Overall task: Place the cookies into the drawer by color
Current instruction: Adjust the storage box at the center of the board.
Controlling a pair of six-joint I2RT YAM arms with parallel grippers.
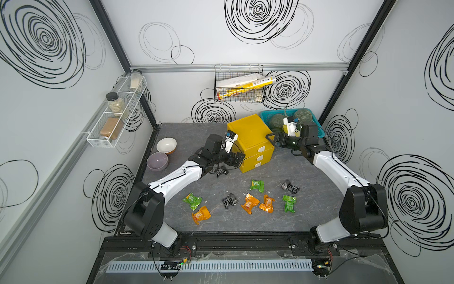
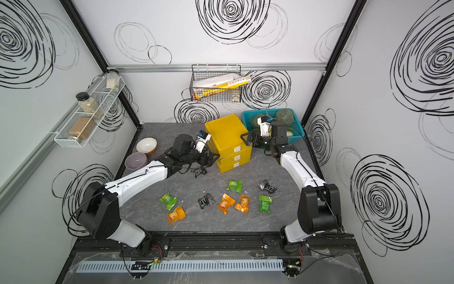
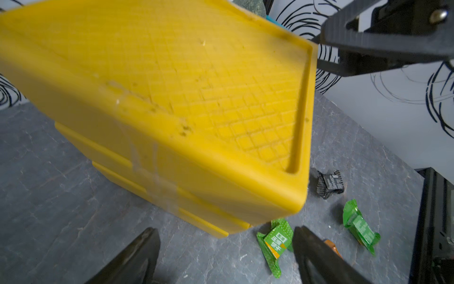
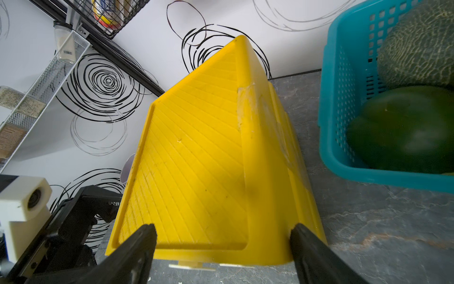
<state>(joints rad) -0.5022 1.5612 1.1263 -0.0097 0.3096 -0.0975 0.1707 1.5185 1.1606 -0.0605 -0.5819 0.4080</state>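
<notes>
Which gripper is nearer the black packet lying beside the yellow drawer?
Left. The left gripper is close beside that black packet; the right gripper is across the drawer from it.

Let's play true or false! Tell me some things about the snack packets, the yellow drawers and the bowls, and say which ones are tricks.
1. Three orange cookies lie on the table. True.
2. The teal basket is full of cookies. False: it holds big green vegetables.
3. A black cookie lies near the left gripper. True.
4. The right gripper holds a green cookie. False: its jaws are open beside the top of the yellow drawer, and all three green cookies lie on the table.
5. The white bowl and purple bowl sit side by side on the table. True.
</notes>
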